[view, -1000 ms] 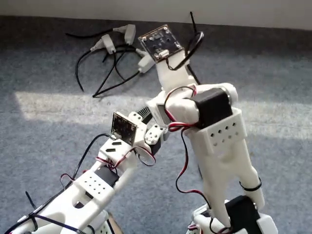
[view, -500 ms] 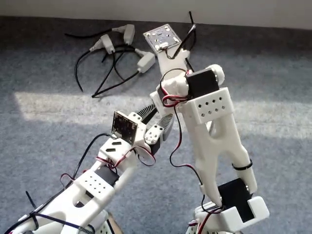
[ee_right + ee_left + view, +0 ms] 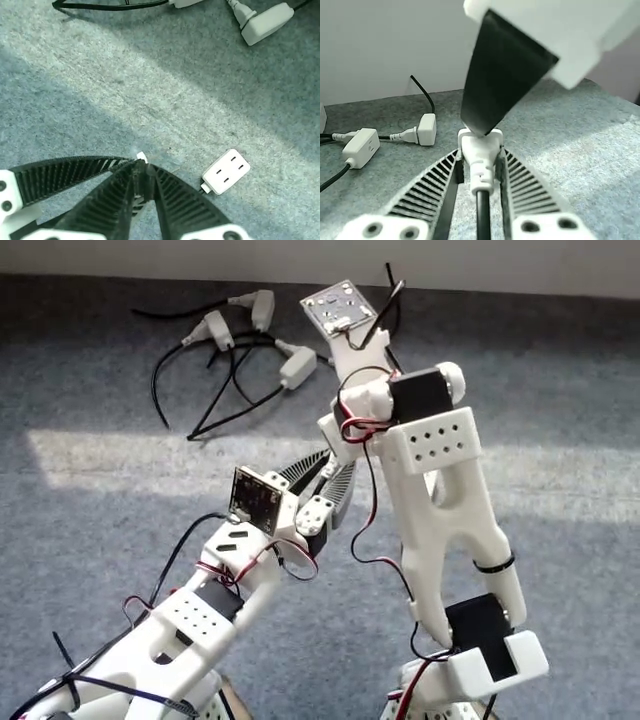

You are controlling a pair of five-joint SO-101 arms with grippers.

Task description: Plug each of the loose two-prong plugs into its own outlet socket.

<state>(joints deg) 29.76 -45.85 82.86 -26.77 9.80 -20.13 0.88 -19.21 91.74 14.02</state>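
Where the two arms meet above the grey mat (image 3: 120, 540), the plug (image 3: 480, 162) lies lengthwise between the ribbed fingers (image 3: 432, 185) of the left gripper (image 3: 480, 152). That gripper is closed on the plug's white body, and the cord (image 3: 481, 215) trails back toward the wrist. The right gripper (image 3: 145, 171) meets the plug's front end from above. Its own fingers are drawn together to a thin slit and their tips touch that end, though whether they pinch anything there is hidden. On the mat near those tips lies a white socket (image 3: 226, 171), face up with its slots showing. Farther off, near the wall (image 3: 300, 255), a tangle (image 3: 200, 390) of black leads carries more white plugs and sockets. One white block (image 3: 298, 366) in it lies closest to the right arm (image 3: 440, 490).
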